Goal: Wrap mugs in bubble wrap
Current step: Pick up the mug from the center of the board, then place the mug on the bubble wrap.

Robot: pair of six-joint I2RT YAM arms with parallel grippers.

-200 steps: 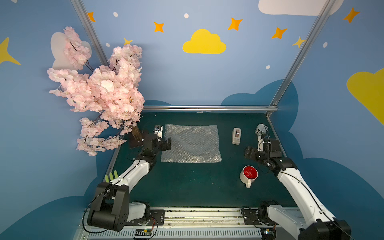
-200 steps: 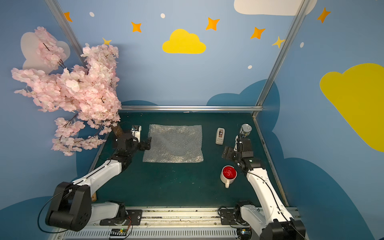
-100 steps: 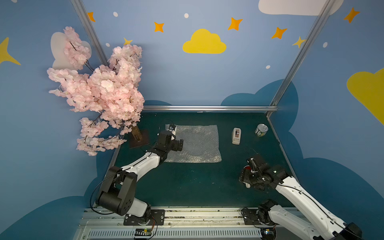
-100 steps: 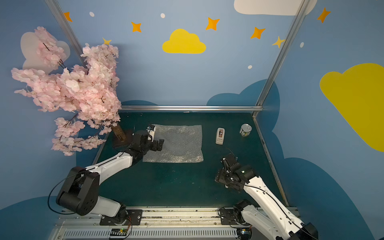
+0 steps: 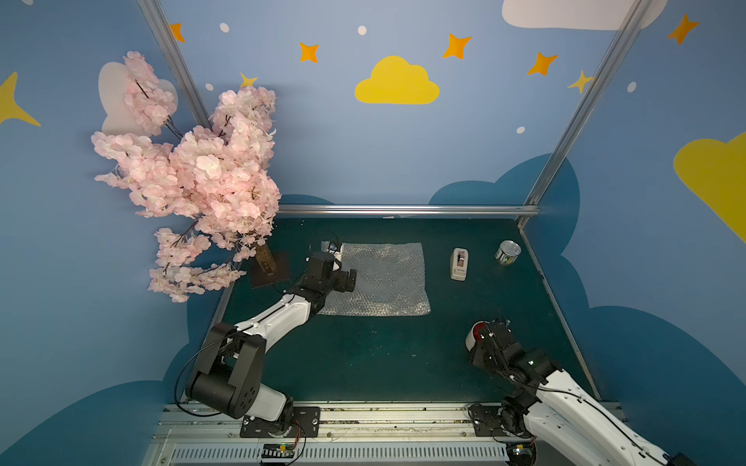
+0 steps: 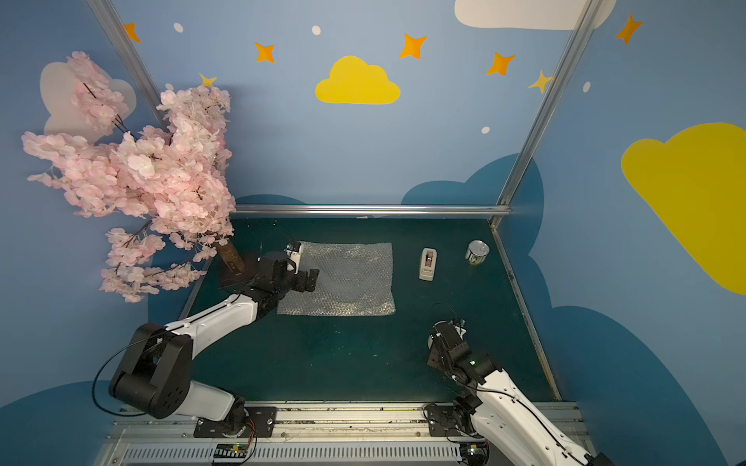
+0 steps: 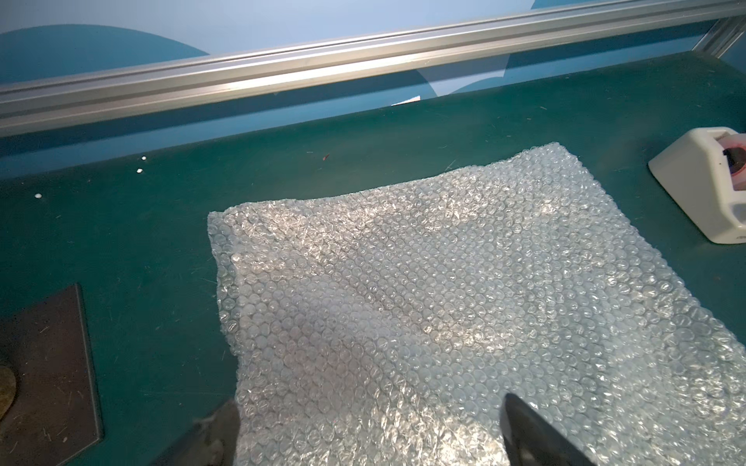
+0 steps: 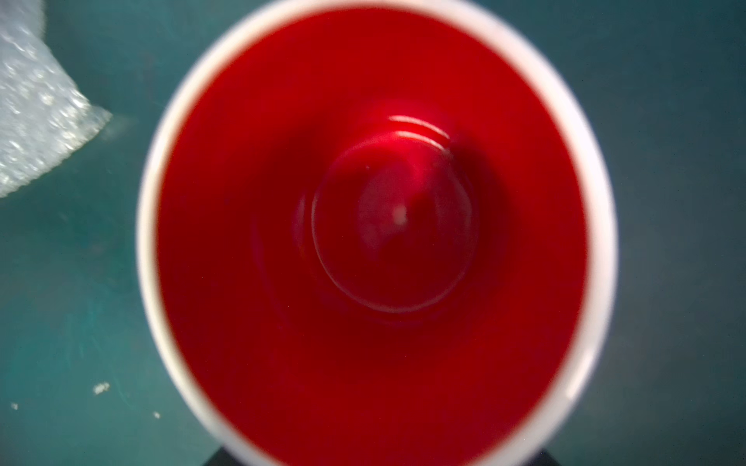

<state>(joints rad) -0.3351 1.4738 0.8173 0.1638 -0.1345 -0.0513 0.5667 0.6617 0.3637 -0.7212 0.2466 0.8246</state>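
Directly under the right end effector (image 5: 490,337), a ceramic mug (image 8: 375,226), cream-white outside and glossy red inside, is turning its open mouth to the wrist camera, filling nearly the whole right wrist view. That end effector is crowding the mug from above in both top views, so only a sliver of cream wall and red lining is peeking out on the side toward the other arm. Its fingers are hiding from the wrist camera, and the pictures are not showing whether they are gripping the mug or merely standing around it.

Beneath the left end effector (image 7: 369,427), a clear, whitish rectangular sheet of bubble wrap (image 7: 444,302) is lying flat on the dark green surface (image 5: 363,363). This end effector's two dark fingers (image 7: 533,435) are standing spread wide and holding nothing, one poised over the sheet and the other at the sheet's side border. The mug is appearing clear of the sheet, near the corner closest to the right end effector.

Beyond the sheet from the left end effector, a small white boxy tape dispenser (image 5: 459,264) is standing just off the sheet's far side, and a shiny silver metal can (image 5: 508,252) is standing further out, near the corner post (image 5: 533,197). Behind the left end effector, a pink artificial blossom tree (image 5: 193,177) is rising from a dark square base plate (image 5: 278,268) near the sheet.
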